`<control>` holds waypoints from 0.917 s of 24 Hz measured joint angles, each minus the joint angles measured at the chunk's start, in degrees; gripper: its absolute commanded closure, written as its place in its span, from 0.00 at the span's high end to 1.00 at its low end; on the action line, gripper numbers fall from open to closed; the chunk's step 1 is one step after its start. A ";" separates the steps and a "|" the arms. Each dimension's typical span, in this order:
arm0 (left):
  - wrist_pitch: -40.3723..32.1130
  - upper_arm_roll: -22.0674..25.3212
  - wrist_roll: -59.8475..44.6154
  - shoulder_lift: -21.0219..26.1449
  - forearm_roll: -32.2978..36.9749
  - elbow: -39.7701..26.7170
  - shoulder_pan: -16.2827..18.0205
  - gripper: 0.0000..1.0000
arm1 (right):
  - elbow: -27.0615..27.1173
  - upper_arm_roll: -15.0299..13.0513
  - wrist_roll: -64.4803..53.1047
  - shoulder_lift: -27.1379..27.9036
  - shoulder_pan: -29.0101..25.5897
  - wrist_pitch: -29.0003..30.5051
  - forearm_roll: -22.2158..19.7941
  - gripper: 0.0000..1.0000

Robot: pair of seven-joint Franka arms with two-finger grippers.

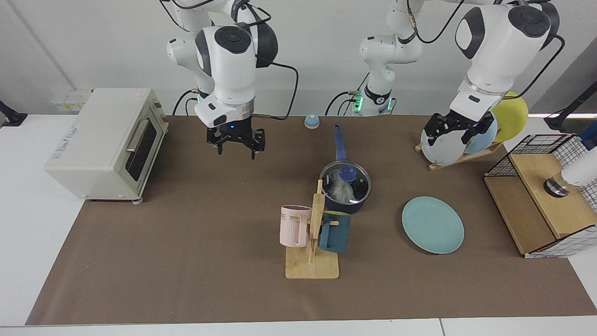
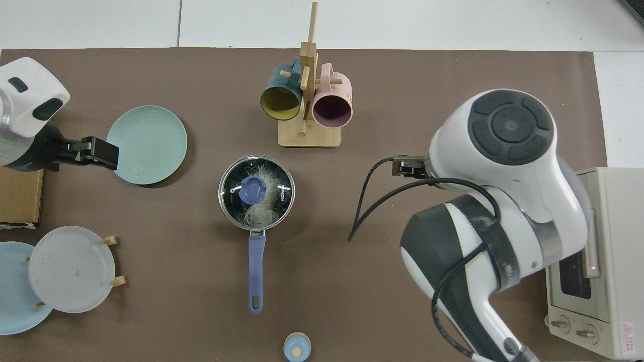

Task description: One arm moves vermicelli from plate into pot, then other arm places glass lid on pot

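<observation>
You had vermicelli (image 2: 261,203) inside pot (image 1: 345,204), glass lid (image 2: 256,192) seated, plate (image 1: 433,225) bare. Right gripper (image 1: 236,141) hung empty, fingers spread, near mat's far edge; left gripper (image 1: 458,131) open. Nothing left, seemingly.

Glass lid (image 2: 256,190) sits square on the pot (image 2: 255,236), vermicelli (image 2: 262,201) curled underneath. The teal plate (image 2: 146,145) lies bare. Left pincer (image 2: 100,152) hangs at its edge, and the right arm (image 2: 498,201) looms beside the toaster oven (image 2: 593,281).
</observation>
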 measured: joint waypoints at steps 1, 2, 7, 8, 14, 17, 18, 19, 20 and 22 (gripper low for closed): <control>0.00 0.00 0.00 0.00 0.00 0.00 0.00 1.00 | -2.41 0.01 -0.97 -1.24 -1.28 1.41 -0.42 0.99; 0.00 0.00 0.00 0.00 0.00 0.00 0.00 1.00 | -4.83 0.04 -2.24 -2.42 -2.82 3.12 -0.67 0.99; -0.05 -0.04 0.02 0.00 0.00 0.00 0.00 1.00 | -11.18 0.12 -10.21 -5.42 -10.49 7.97 -0.21 0.99; -0.05 -0.06 0.06 -0.04 0.00 0.00 0.00 1.00 | -11.50 0.12 -11.88 -5.63 -11.79 8.21 0.47 0.99; -0.63 -0.04 2.36 -1.13 0.00 -0.45 0.00 1.00 | -11.48 0.15 -18.19 -7.44 -16.12 8.23 3.14 0.99; -0.72 -0.08 2.74 -2.19 0.00 -1.17 0.00 1.00 | -10.59 0.25 -18.33 -8.51 -16.29 5.52 5.98 0.99; -0.72 -0.11 2.80 -2.66 0.00 -1.55 0.00 1.00 | -9.82 0.34 -18.33 -8.77 -16.28 3.96 6.71 0.99; -0.72 -0.13 2.84 -3.13 0.00 -1.99 0.00 1.00 | -8.95 0.42 -18.33 -8.99 -16.28 2.38 7.17 0.99; -0.68 -0.15 2.86 -3.66 0.00 -2.57 0.00 1.00 | -7.97 0.47 -18.33 -9.23 -16.28 0.76 7.40 0.99; -0.56 -0.15 2.92 -4.69 0.00 -3.78 0.00 1.00 | -6.35 0.48 -18.33 -9.64 -16.29 -1.66 7.68 0.99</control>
